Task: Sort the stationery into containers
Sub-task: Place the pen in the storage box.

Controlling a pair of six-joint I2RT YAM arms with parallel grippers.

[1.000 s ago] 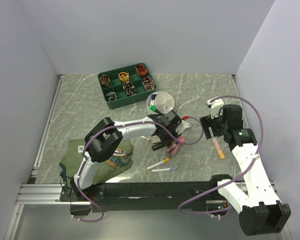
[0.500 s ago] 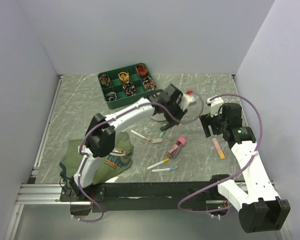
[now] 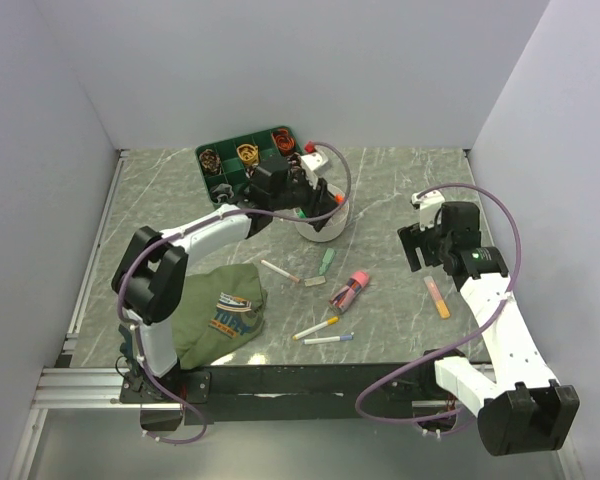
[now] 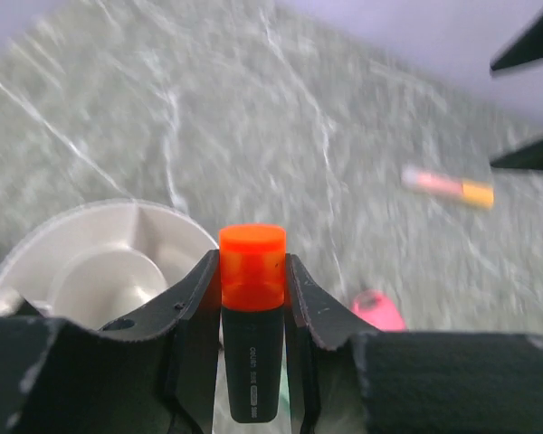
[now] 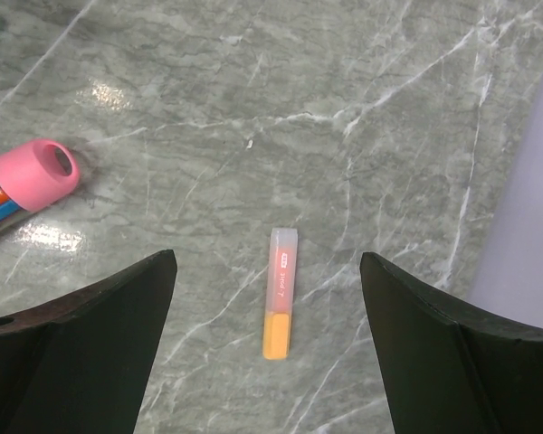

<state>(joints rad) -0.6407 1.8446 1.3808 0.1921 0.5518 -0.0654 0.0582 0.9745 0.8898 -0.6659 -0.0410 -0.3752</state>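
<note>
One orange-capped marker point(image 4: 252, 307), clamped lengthwise in the left jaws, hangs over the white cup's point(image 4: 118, 206) rim; right jaws released.

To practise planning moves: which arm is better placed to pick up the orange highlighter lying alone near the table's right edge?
Right. The right gripper, open, hangs over the highlighter; the left gripper is shut on an orange-capped marker above the white cup.
</note>
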